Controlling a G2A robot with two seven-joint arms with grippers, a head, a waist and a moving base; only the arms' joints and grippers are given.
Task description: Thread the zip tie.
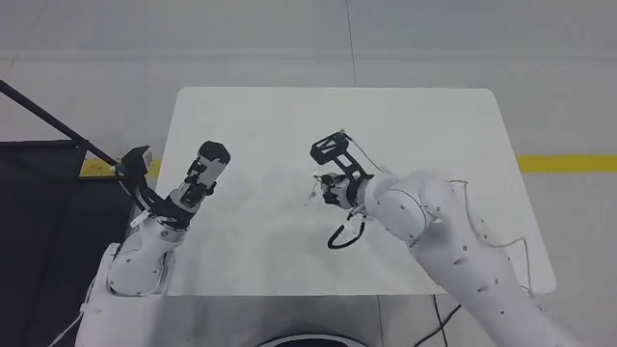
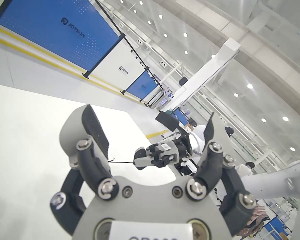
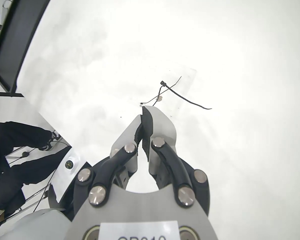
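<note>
My right claw (image 3: 142, 111) is pinched tight on one end of the thin black plastic zip tie (image 3: 180, 96), over the middle of the white tabletop (image 1: 434, 125). My left claw (image 2: 149, 114) gapes wide and empty near the left edge.

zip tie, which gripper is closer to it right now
Right. The right gripper has its jaws shut right at one end of the zip tie, apparently pinching it. The left gripper is off to its side with jaws open, clear of it.
</note>
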